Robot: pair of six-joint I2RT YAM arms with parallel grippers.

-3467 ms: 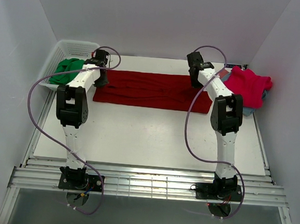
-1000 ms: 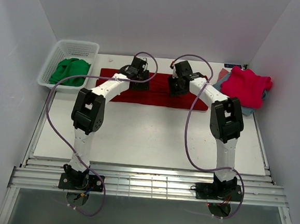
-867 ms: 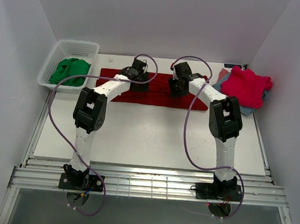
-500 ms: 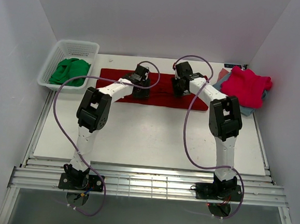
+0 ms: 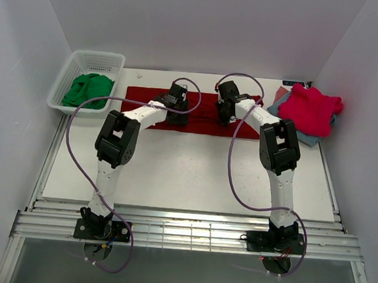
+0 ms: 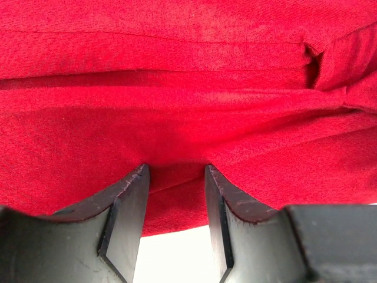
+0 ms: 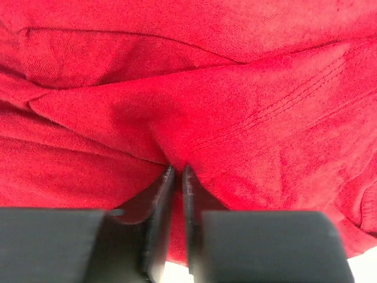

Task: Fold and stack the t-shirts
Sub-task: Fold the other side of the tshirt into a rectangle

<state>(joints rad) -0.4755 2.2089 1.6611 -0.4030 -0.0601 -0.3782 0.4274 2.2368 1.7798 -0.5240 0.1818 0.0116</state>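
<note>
Centrally, left gripper [image 6: 177, 171] part-open astride near edge of dark red t-shirt [image 5: 203, 115], right gripper [image 7: 177, 170] tight on its fold.

Across the far half of my table [image 5: 186, 174] lies the long t-shirt [image 5: 202, 113], stretched from left to right. My left gripper [image 5: 178, 117] sits on it just left of its middle. My right gripper [image 5: 228, 116] sits on it just right of the middle, near the left one. In the far left corner stands a basket [image 5: 97, 57] with a bundled cloth [image 5: 88, 88] in it. At the far right edge sits a stack of t-shirts [image 5: 313, 108], one draped on top of folded ones, near the long t-shirt's right end.
</note>
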